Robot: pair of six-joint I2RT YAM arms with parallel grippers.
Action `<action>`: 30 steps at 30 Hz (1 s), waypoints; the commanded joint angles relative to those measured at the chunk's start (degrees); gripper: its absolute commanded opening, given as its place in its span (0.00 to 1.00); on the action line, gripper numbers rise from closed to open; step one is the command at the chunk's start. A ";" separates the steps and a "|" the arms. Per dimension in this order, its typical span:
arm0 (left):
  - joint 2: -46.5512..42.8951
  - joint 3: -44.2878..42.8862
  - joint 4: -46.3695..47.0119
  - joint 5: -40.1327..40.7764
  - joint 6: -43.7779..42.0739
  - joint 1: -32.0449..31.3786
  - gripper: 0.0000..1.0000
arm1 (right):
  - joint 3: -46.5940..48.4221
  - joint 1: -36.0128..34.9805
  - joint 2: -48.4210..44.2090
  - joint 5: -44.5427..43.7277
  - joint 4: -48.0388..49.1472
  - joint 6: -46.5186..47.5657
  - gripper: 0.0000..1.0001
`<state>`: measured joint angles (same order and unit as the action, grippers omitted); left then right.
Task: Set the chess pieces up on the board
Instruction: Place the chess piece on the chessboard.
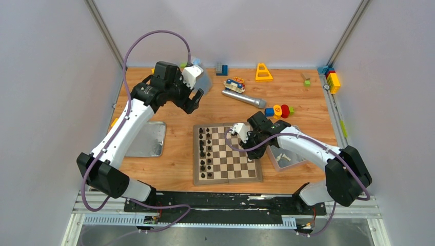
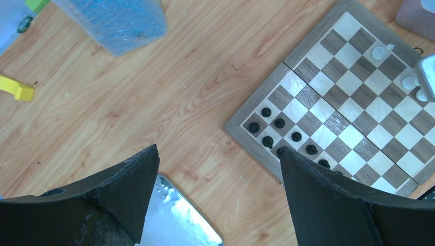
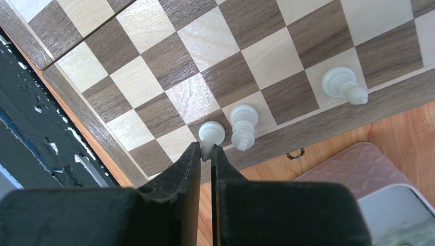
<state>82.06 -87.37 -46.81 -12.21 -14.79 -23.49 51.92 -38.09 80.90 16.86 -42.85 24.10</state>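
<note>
Pinching one white pawn (image 3: 211,133) in the right jaws, shut almost all the way, with only a thin slit left between them. Over a dark square in the last row on the right side of the board (image 1: 227,152), close to its near corner; hard to tell if touching the square. Just beside it, on the next light square, a second white piece (image 3: 243,124), standing up. Two squares on along the same row, a third white piece (image 3: 342,83). Along the left side of the board, two rows of black pieces (image 1: 205,148). Just right of the board, a plastic box (image 1: 277,165) with more white pieces (image 1: 285,157) inside. Left of the board, a flat lid (image 1: 150,138) on the table (image 1: 174,171). Up over the far left of the table, the left jaws, wide open and holding nothing
</note>
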 commanded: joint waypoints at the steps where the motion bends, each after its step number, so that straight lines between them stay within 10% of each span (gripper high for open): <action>1: -1.91 0.21 2.07 -1.32 0.73 0.46 0.95 | 0.98 -0.32 -1.21 0.22 -2.86 -0.37 0.01; 18: -2.27 0.77 2.14 -1.39 0.48 0.43 0.96 | 0.28 -0.32 -0.01 0.27 -0.71 -1.04 0.12; 30: -2.53 0.76 2.16 -1.50 0.26 0.46 0.97 | 3.28 6.65 -7.94 4.28 -2.44 -2.45 0.55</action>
<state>81.95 -86.61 -46.76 -12.84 -14.81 -23.49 51.94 -34.57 78.35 18.13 -44.45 22.35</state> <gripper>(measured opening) 0.964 0.527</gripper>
